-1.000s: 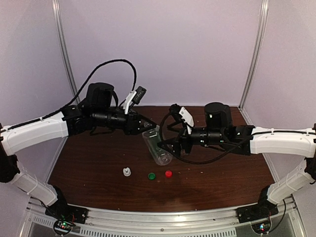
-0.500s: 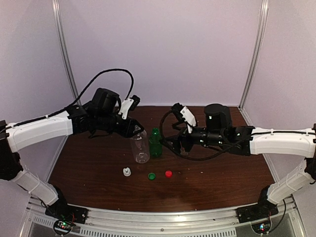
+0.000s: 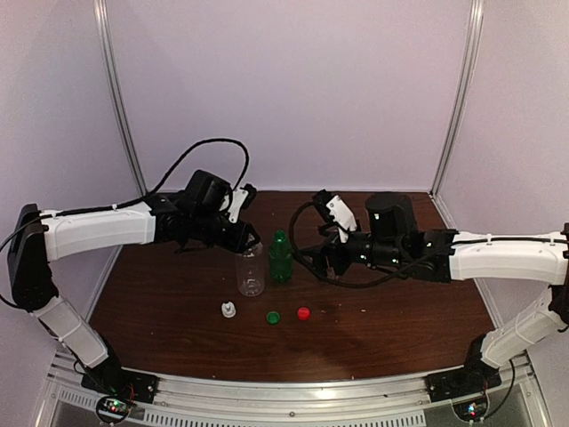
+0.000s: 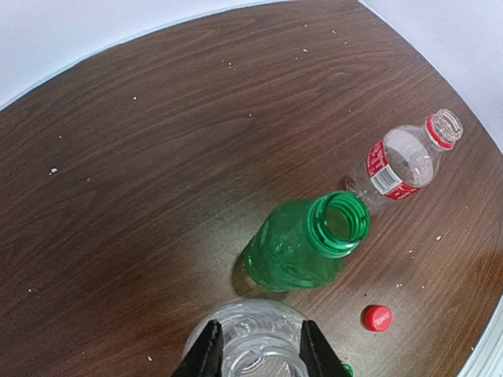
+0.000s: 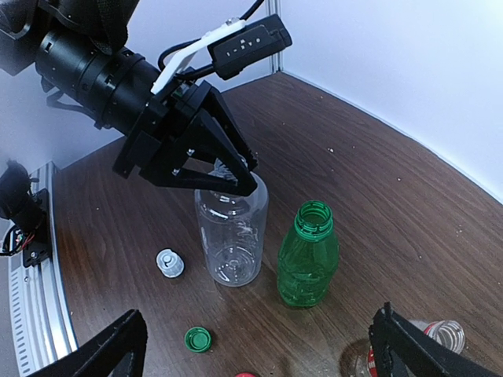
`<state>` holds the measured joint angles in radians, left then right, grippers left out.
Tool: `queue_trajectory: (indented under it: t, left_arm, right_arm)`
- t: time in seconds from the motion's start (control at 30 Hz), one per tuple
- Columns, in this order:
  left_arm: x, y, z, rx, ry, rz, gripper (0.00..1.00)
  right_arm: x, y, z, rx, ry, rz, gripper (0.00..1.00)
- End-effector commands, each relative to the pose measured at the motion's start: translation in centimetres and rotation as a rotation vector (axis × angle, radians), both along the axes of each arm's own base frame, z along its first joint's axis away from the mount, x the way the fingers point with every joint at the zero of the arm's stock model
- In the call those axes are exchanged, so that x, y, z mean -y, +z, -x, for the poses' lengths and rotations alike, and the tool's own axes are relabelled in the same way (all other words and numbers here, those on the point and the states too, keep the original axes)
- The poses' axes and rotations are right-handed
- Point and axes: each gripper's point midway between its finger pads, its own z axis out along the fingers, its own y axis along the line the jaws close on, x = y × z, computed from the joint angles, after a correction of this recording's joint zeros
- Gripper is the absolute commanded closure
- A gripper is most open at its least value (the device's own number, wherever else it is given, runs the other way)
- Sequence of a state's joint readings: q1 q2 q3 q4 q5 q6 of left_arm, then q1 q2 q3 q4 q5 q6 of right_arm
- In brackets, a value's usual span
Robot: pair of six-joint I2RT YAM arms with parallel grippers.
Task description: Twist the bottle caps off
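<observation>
All items are borne by the table (image 3: pixel 400 329). The left gripper (image 4: pixel 259 353) is closed on the neck of the wide clear bottle (image 3: pixel 251 271), which is stood upright and uncapped near the table's centre. The right gripper (image 5: pixel 259 330) is spread wide, with nothing held. The green bottle (image 3: pixel 280 258) is stood upright and open just beside the clear one, at its 3 o'clock. The red-label bottle (image 4: pixel 401 161) is laid on its side, uncapped, at the green bottle's 1 o'clock in the left wrist view. The white cap (image 3: pixel 228 310), green cap (image 3: pixel 273 316) and red cap (image 3: pixel 303 312) are found loose in a row at 6 o'clock of the upright bottles.
</observation>
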<state>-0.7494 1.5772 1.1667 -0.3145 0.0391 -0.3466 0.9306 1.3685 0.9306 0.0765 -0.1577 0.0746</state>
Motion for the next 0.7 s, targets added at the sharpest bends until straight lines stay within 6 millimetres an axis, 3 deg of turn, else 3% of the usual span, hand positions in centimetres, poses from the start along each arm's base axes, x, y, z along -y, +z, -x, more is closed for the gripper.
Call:
queue_trajectory:
  t: [0.0, 0.33, 0.67]
  left_arm:
    - [0.0, 0.4, -1.0, 0.045, 0.025, 0.023, 0.91]
    - [-1.5, -0.3, -1.2, 0.073, 0.072, -0.027, 0.74]
    - [-1.9, 1.2, -0.8, 0.095, 0.072, -0.006, 0.44]
  right_arm:
    - [0.9, 0.4, -0.5, 0.015, -0.043, -0.003, 0.0]
    - [0.8, 0.0, -0.7, 0.011, -0.045, 0.005, 0.0]
    - [0.9, 0.1, -0.6, 0.009, -0.049, 0.003, 0.0]
